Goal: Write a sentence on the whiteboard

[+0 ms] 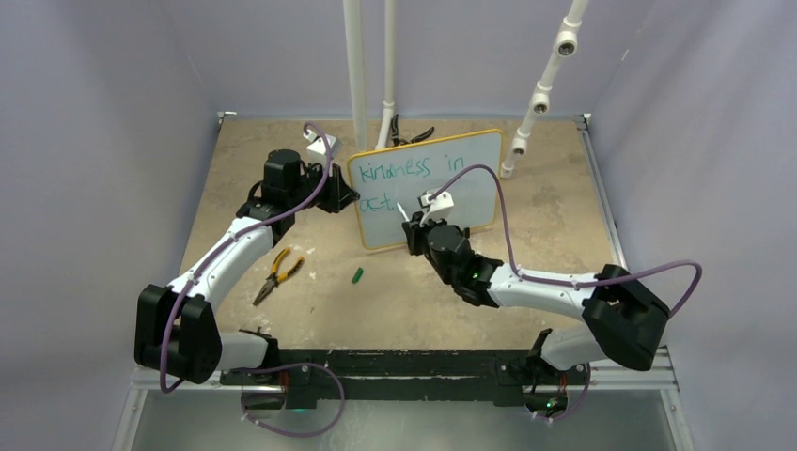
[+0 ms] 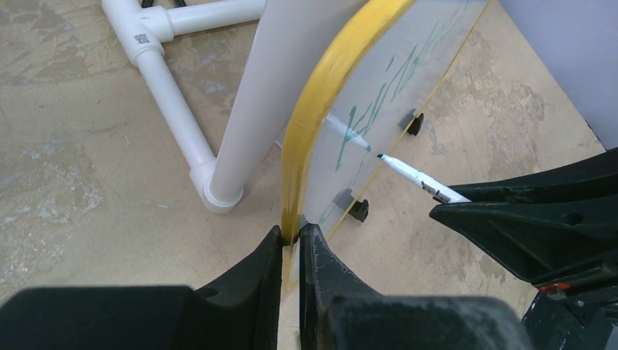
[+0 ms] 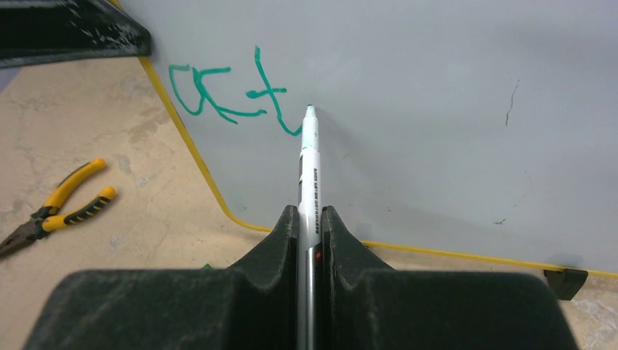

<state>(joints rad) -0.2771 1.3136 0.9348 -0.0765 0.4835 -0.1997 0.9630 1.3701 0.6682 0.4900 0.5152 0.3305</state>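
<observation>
The whiteboard (image 1: 470, 169) stands upright at the middle back of the table, white with a yellow frame (image 2: 321, 95). Teal lettering, the sentence (image 1: 399, 171), reads "kindness in" on the top line and "act" (image 3: 226, 95) below it. My left gripper (image 2: 291, 232) is shut on the board's left yellow edge, holding it. My right gripper (image 3: 310, 211) is shut on a white marker pen (image 3: 309, 164). The pen's teal tip sits at the board surface just right of the "t". In the top view the right gripper (image 1: 414, 225) is in front of the board's lower middle.
Yellow-handled pliers (image 1: 276, 273) lie on the table left of centre. A small green pen cap (image 1: 357, 275) lies in front of the board. White PVC pipes (image 1: 357, 66) rise behind the board, with a pipe joint (image 2: 215, 191) beside its right edge. Black pliers (image 1: 411, 136) lie behind it.
</observation>
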